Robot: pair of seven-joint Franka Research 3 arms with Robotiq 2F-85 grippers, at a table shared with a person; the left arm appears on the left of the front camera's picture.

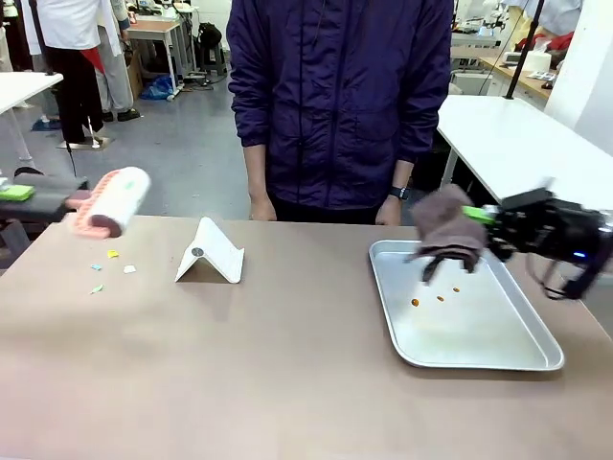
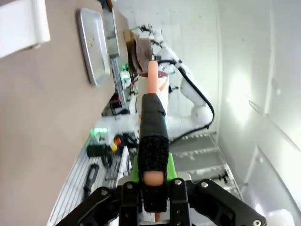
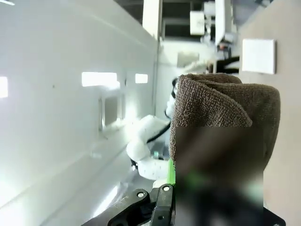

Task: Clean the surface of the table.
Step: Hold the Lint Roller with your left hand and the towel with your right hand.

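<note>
Table (image 1: pixel 287 364): wide taupe-brown top that spanned the front view from the near edge to the person at the far side; it was the surface to be cleaned.
Left gripper (image 1: pixel 29 196): at the far left, raised above the table, fingers clamped shut on the handle of a lint roller (image 1: pixel 120 201).
Lint roller: pink handle and white drum, held clear of the top with the drum pointing right, probably poised for a pass over the debris beneath it.
Scraps (image 1: pixel 110 264): a few small coloured bits on the table at the left, just near of the drum and not yet picked up.
Right gripper (image 1: pixel 498 225): at the right, closed on a brown cloth (image 1: pixel 448 230).
Brown cloth: bunched and hanging above the far edge of the tray (image 1: pixel 479 362), seemingly so that loosened dirt would fall inside.
Tray: shiny metal, resting on the right part of the table.
Crumbs (image 1: pixel 441 297): orange specks in the tray, below the cloth.
White stand (image 1: pixel 211 254): folded, on the table between the scraps and the tray.
Person (image 1: pixel 340 96): stood at the far edge, hands down and touching nothing.
Progress: judged partial, since the left patch remained littered.
</note>
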